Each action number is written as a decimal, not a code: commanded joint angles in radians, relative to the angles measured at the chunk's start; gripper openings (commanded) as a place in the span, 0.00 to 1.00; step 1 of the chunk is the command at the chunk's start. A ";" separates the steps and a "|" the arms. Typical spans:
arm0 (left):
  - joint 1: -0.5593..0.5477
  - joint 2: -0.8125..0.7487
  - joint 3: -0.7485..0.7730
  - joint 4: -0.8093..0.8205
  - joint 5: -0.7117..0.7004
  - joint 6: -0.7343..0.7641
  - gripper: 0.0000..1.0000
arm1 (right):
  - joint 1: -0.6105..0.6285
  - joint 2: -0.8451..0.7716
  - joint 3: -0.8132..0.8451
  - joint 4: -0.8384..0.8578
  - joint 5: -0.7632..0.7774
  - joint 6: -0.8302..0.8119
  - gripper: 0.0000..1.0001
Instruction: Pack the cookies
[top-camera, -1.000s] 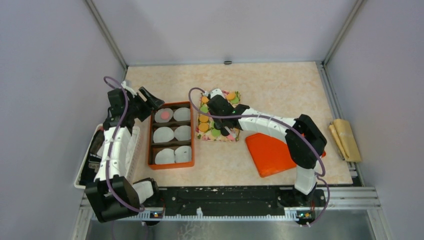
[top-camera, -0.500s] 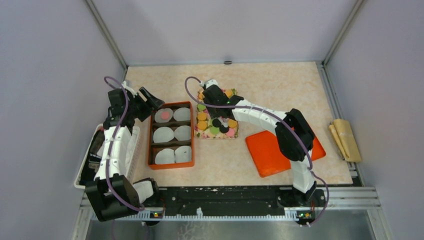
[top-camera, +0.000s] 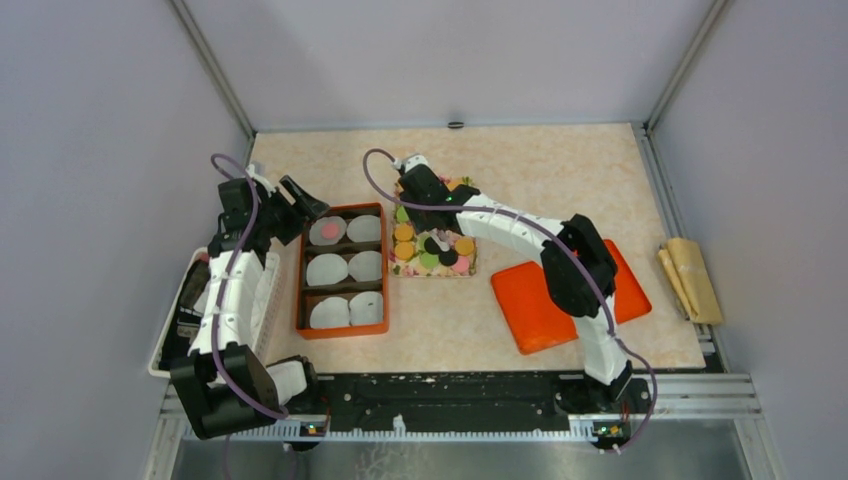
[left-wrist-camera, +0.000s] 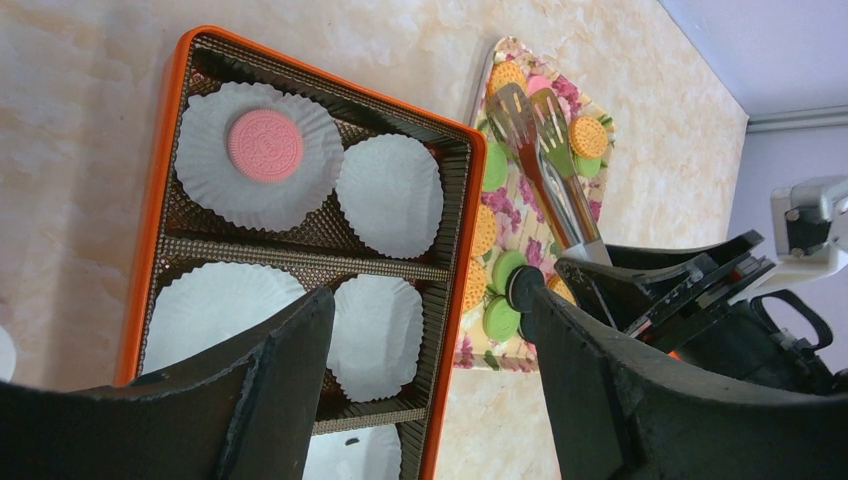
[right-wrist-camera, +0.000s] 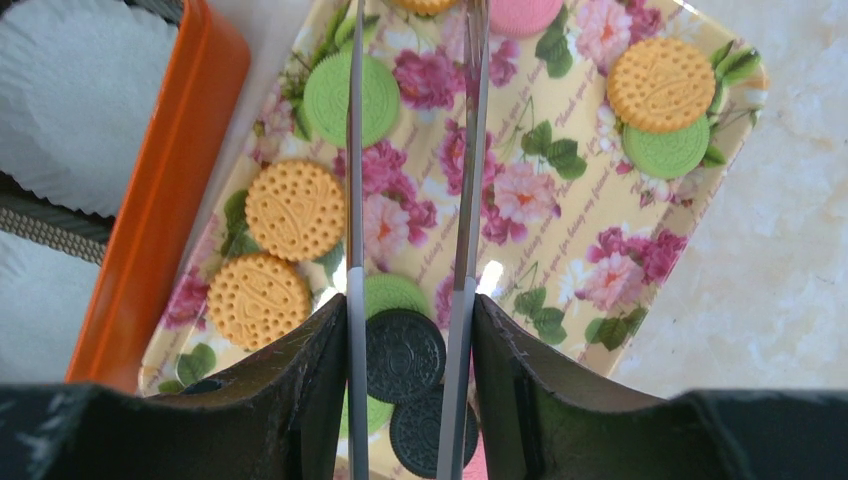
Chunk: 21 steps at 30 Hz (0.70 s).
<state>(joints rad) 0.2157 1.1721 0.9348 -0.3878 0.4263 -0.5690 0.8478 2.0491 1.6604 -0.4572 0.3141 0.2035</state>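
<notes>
Over the tray (right-wrist-camera: 560, 230) mid-frame, the right gripper (right-wrist-camera: 408, 330) is gripping tongs (right-wrist-camera: 352, 200) above the cookies (right-wrist-camera: 295, 208); it should be centring both blades around one cookie. The left gripper (left-wrist-camera: 425, 320) is hanging open.

Cookies (right-wrist-camera: 295, 210) on tray (right-wrist-camera: 590, 290) — right of box (right-wrist-camera: 160, 200)

Small, flat, round cookies (right-wrist-camera: 295, 209) with embossed faces lie flat, most of them on a floral tray (right-wrist-camera: 560, 215). Two orange ones sit side by side along the tray edge nearest an orange box (right-wrist-camera: 165, 200), with a green one (right-wrist-camera: 351, 98) just past them. Two black cookies (right-wrist-camera: 404, 354) overlap, and one covers part of another green. At a tray corner an orange cookie (right-wrist-camera: 661, 84) overlaps a green. One pink cookie (left-wrist-camera: 264, 144) rests in a white paper liner (left-wrist-camera: 200, 165) in a corner compartment of the box.
</notes>
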 joint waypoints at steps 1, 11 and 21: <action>0.008 0.005 -0.010 0.041 0.016 0.011 0.78 | -0.006 0.045 0.131 -0.003 0.014 -0.010 0.44; 0.009 -0.010 -0.006 0.031 0.014 0.019 0.78 | -0.016 0.095 0.203 -0.028 0.022 -0.010 0.38; 0.017 -0.037 0.039 0.000 -0.062 0.047 0.78 | -0.008 -0.129 0.037 0.063 0.053 -0.029 0.25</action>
<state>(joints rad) 0.2180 1.1690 0.9295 -0.3973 0.3988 -0.5465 0.8356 2.0979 1.7302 -0.4702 0.3386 0.1944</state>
